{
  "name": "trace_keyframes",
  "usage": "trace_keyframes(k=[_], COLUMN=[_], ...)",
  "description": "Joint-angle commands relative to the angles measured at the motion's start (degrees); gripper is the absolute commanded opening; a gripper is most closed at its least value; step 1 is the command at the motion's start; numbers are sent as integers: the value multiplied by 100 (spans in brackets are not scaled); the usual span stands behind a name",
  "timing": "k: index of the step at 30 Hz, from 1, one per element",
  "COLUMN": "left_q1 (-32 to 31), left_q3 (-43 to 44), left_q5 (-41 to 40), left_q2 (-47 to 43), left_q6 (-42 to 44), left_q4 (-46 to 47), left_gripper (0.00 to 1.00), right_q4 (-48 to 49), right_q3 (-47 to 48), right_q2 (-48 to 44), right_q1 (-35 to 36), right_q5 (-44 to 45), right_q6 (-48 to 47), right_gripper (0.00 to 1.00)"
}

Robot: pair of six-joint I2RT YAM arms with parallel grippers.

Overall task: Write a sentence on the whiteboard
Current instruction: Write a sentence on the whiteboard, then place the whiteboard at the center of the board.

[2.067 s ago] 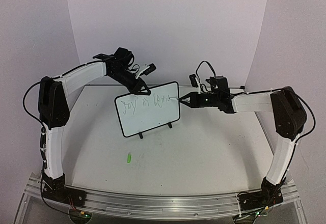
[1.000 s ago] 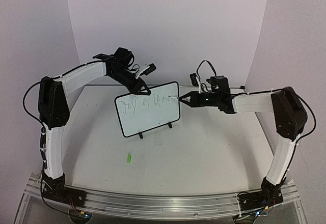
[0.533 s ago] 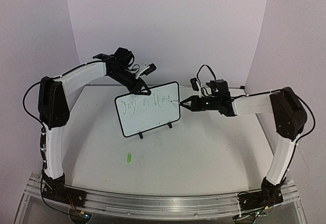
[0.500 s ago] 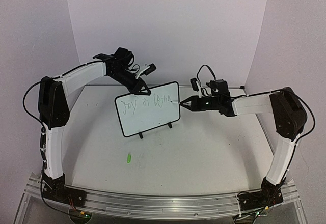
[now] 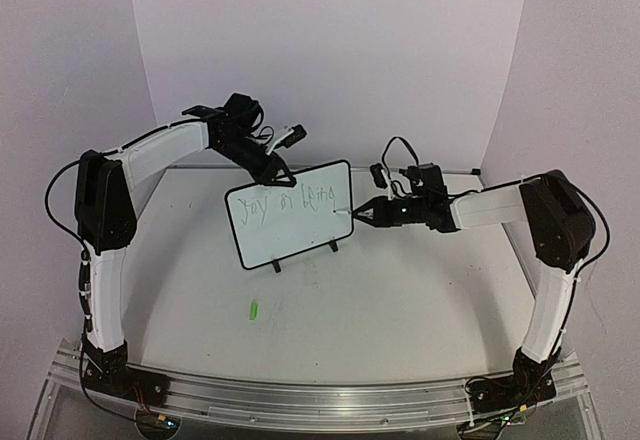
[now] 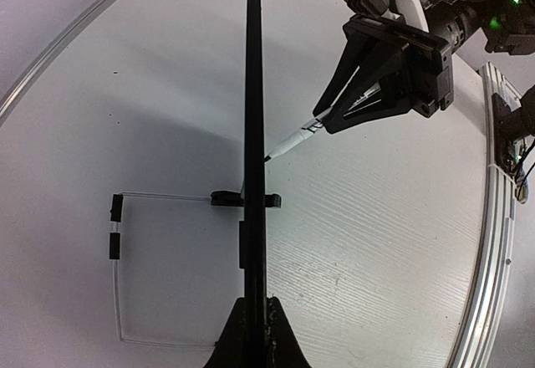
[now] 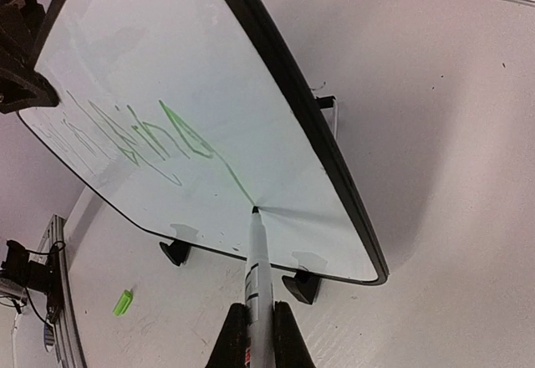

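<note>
Whiteboard: the whiteboard [image 5: 290, 228] is standing near the middle of the table [image 5: 400, 295] on its two small black feet [image 5: 276, 267], white face turned toward the arms, long axis running side to side with the right end sitting a little higher in the top view
Left gripper: the left gripper [image 5: 281, 174] is reaching in from behind and pinching the board's top edge, jaws closed on the frame and steadying it
Right gripper: the right gripper [image 5: 362, 214] is clamping a marker [image 7: 257, 259] tight between its fingers
Key relation: the board is lying to the right gripper's own left, and the marker's long axis is pointing straight into the white face; the tip is touching low down near the right-hand corner, so the right arm is the one placed to write
Sentence: the sentence [image 5: 292, 200] is showing as one line of green scrawl across the upper face, with a thin green stroke trailing down from the last letter to the tip
Judgement: the next stroke is looking like it needs light pressure, since the board is only pinched at the top
Count: one whiteboard, one marker, two feet, two arms, and one small green piece [image 5: 253, 310] lying alone on the table, probably the cap
</note>
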Motion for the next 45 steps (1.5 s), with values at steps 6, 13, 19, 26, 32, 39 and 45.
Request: trace_keyframes(k=[6, 13, 19, 26, 32, 39, 45], left_q1=[-3, -4, -5, 1, 0, 1, 17], left_q3=[197, 195, 196, 181, 135, 89, -48], left_q5=[-151, -154, -167, -242, -281, -401, -538], left_q2=[120, 121, 120, 97, 10, -166, -462], left_q6=[378, 376, 373, 328, 271, 250, 224], left_q4=[20, 16, 15, 45, 181, 268, 446], left_gripper=[0, 0, 0, 11, 38, 66, 85], right_q4=[137, 189, 310, 328, 282, 145, -185], right_q3=[379, 414, 166, -435, -945, -1210, -1225], right_q2=[187, 148, -204, -1022, -1693, -2194, -2501], right_q1=[20, 33, 27, 26, 31, 40, 57], right_q5=[-101, -170, -281, -466, -436, -375, -295], right_q6=[-6, 42, 99, 36, 23, 8, -155], right_gripper=[0, 0, 0, 0, 0, 0, 0])
